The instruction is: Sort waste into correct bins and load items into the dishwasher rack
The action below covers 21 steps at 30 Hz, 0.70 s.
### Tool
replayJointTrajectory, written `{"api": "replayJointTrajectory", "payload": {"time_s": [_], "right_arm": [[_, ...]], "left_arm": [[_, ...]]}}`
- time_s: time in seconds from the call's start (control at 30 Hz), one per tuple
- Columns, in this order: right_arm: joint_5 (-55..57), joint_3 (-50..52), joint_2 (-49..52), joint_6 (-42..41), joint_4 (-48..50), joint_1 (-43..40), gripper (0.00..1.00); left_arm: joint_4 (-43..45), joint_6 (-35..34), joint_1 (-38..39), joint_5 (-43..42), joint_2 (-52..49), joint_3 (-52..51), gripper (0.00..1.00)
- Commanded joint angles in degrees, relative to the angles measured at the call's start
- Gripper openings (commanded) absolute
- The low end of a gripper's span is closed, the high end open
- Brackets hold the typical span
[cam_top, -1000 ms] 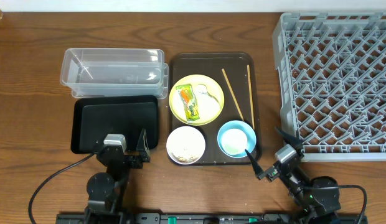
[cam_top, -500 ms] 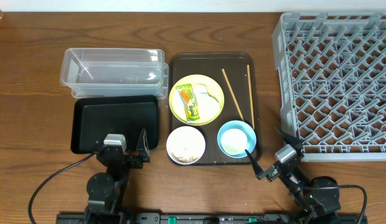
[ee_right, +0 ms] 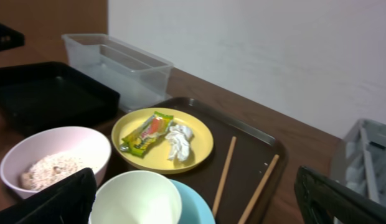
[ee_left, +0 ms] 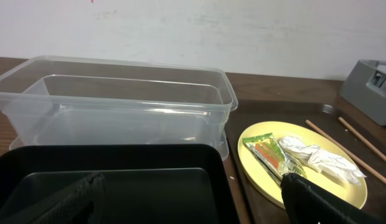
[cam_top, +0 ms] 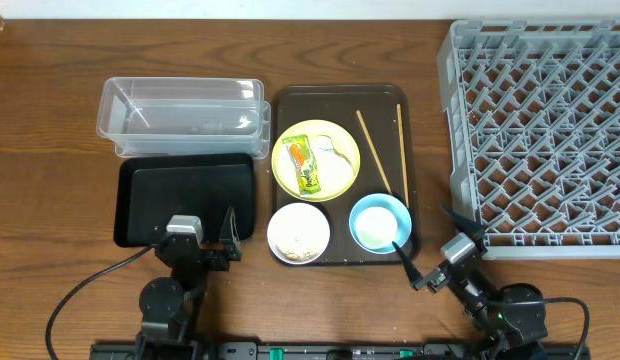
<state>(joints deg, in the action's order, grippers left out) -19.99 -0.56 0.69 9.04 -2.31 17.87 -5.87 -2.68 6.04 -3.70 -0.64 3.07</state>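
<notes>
Overhead view of a wooden table (cam_top: 50,150). At centre sits a dark brown serving tray (cam_top: 385,110) holding a yellow-green plate (cam_top: 335,180), on which a green-and-orange snack wrapper (cam_top: 305,165) lies beside a crumpled white scrap (cam_top: 330,150). Below the plate are a white bowl (cam_top: 273,228) containing rice grains (cam_top: 296,240) and, to its right, a light blue bowl (cam_top: 395,208) with a small white cup (cam_top: 370,232) inside it. Two wooden chopsticks (cam_top: 373,152) lie along the tray's right side (apart from each other, neither touching the plate). At upper left is a clear plastic tub (cam_top: 180,110), with a black tray (cam_top: 180,200) just below it. A large grey dishwasher rack (cam_top: 540,100) fills the right of the frame. Near the bottom edge, the left gripper (cam_top: 202,232) sits over the black tray's lower right corner and the right gripper (cam_top: 425,235) is near the blue bowl. Both have fingers spread wide, holding nothing.
</notes>
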Motion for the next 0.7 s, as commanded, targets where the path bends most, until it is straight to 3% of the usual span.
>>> {"api": "replayJointTrajectory", "payload": {"time_s": [0.0, 0.17, 0.37, 0.53, 0.67], "right_arm": [[-3.1, 0.2, -0.3, -0.9, 0.0, -0.6, 0.99], [-3.7, 0.2, -0.3, -0.9, 0.0, -0.6, 0.99], [-3.3, 0.2, -0.3, -2.2, 0.1, -0.6, 0.99], [-0.8, -0.5, -0.3, -12.4, 2.8, -0.6, 0.99], [0.7, -5.0, 0.8, -14.4, 2.3, -0.7, 0.99]], "left_arm": [[-0.4, 0.7, -0.3, -0.2, 0.4, -1.6, 0.92], [-0.2, -2.5, -0.3, -1.4, 0.4, -1.6, 0.91], [1.1, -2.8, -0.3, -9.8, 0.4, -1.6, 0.91], [3.4, -4.0, -0.3, -12.4, 0.4, -0.4, 0.91], [3.0, -8.3, -0.3, -12.4, -0.4, 4.3, 0.92]]}}
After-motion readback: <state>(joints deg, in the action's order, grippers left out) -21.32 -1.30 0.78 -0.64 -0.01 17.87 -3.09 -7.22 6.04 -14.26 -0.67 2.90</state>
